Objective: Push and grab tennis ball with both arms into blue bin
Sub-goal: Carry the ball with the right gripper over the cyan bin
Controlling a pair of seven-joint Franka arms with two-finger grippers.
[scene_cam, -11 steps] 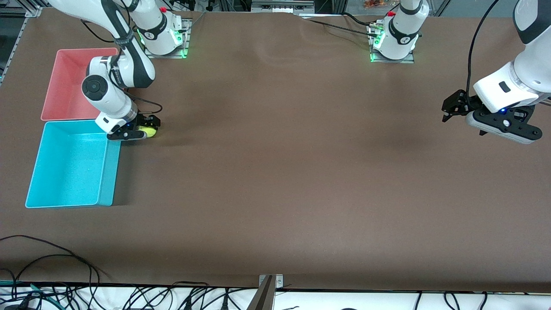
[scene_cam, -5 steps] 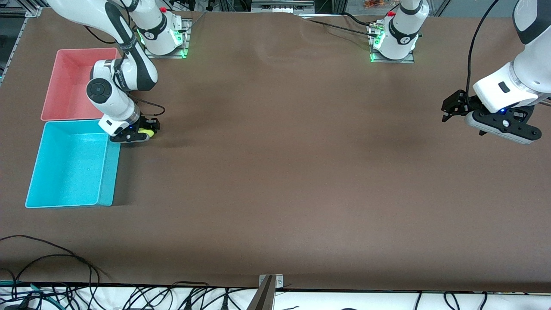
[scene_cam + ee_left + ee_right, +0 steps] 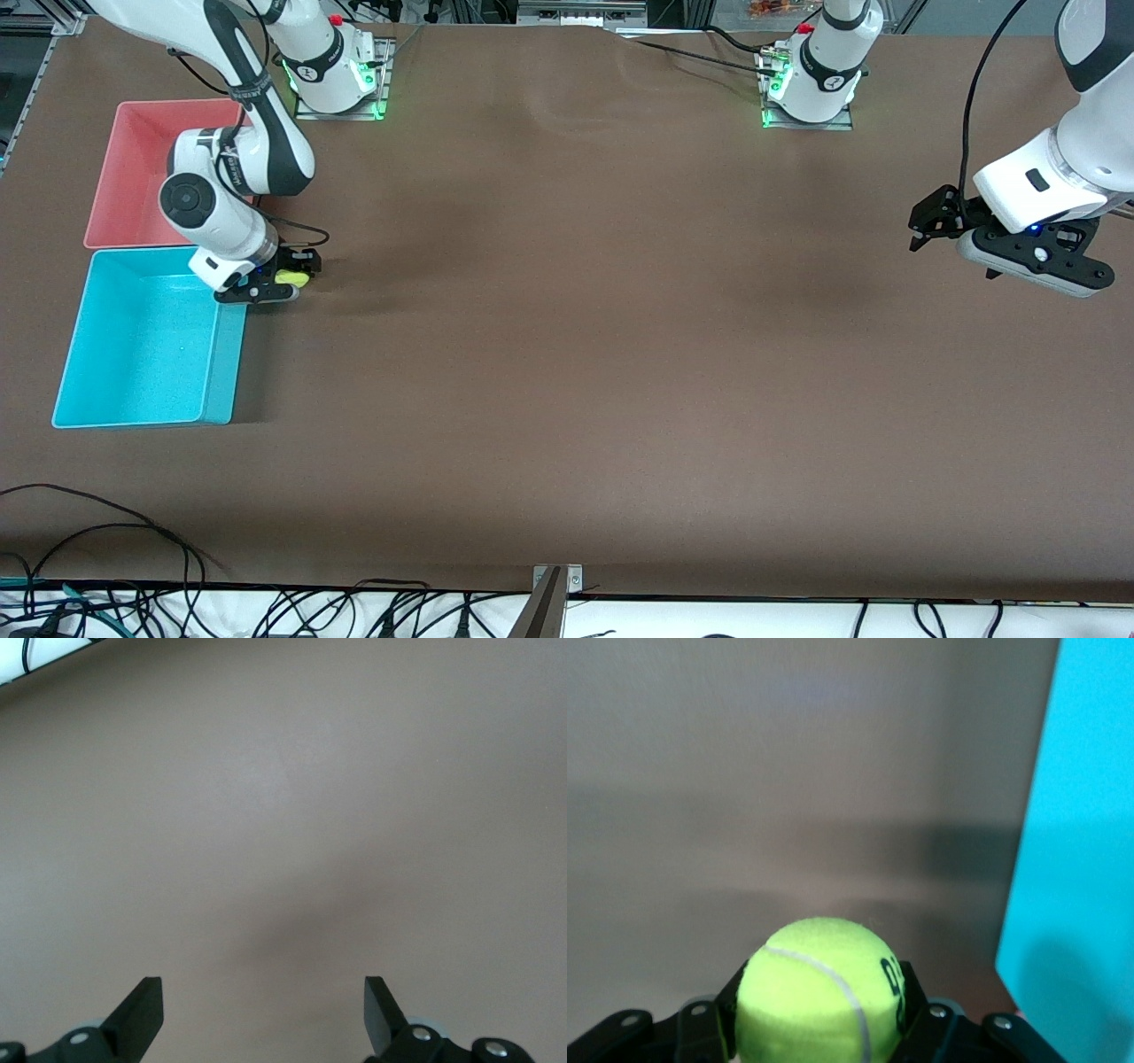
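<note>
Altogether, counts: one tennis ball (image 3: 290,277), two bins, two arms.
Bins: blue bin (image 3: 221,354) and pink bin (image 3: 111,168) sit side by side at the right arm's end of the table (image 3: 567,354), the blue one nearer the front camera.
Tennis ball, look: fuzzy yellow-green, a white curved seam and black lettering visible in the right wrist view (image 3: 819,992).
Tennis ball, place: clamped in the right gripper (image 3: 285,277), lifted over bare table just beside the blue bin's corner, outside its wall.
Right gripper: fingers closed against both sides of the ball.
Left gripper (image 3: 926,221): waits in the air over the left arm's end of the table, well apart from ball and bins; its fingers (image 3: 142,1014) spread wide with only table between them.
Hidden: front view shows only a sliver of ball between black fingers; the right arm's wrist covers one corner of the blue bin; the left arm's upper links are cut off at the picture's edge.
</note>
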